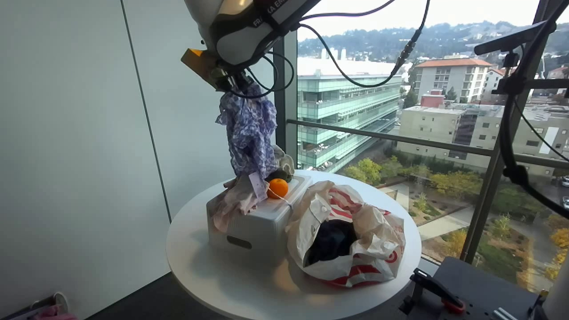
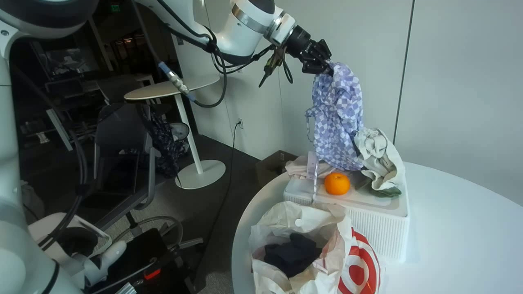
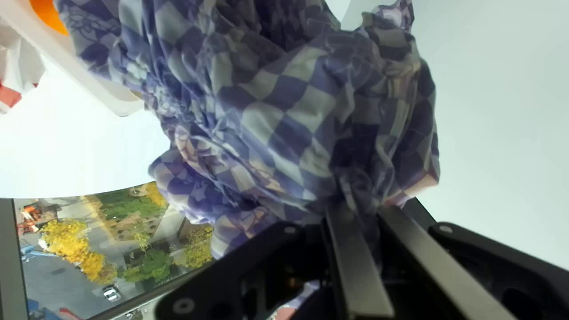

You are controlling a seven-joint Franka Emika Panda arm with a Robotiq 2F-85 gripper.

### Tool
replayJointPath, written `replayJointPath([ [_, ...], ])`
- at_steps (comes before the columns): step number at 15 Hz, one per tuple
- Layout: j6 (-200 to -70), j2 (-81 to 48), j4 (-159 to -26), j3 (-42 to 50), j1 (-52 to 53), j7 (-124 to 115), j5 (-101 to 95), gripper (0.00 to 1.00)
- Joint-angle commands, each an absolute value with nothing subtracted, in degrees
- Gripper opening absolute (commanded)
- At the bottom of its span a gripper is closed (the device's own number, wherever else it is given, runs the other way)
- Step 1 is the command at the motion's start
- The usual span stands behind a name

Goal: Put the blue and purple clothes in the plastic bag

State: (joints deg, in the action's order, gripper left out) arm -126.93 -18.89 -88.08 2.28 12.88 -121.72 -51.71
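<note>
Wrist view: purple checked garment pinched, not yet bagged

Garment is clenched at bunched top by gripper & hung over white box; plastic bag is set just beside box, w/ dark navy cloth inside. Risks: orange atop box could be knocked off if low hem is swung; thin cord over box edge could be snagged; grip could be lost b/c only bunched fabric is held. Txt: "FRANKA EM…" read on arm, rest cut off; red bull's-eye logo (prob. Target) seen on bag; pale tag illegible.
</note>
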Motion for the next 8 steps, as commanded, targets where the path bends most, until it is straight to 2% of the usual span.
replayJointPath([
  [1,-125.49,-16.2,-86.68,2.18,12.72,-125.15,-54.75,0.03],
  [8,-119.56,-9.8,-87.92,1.21,11.28,-126.35,-55.8,0.03],
])
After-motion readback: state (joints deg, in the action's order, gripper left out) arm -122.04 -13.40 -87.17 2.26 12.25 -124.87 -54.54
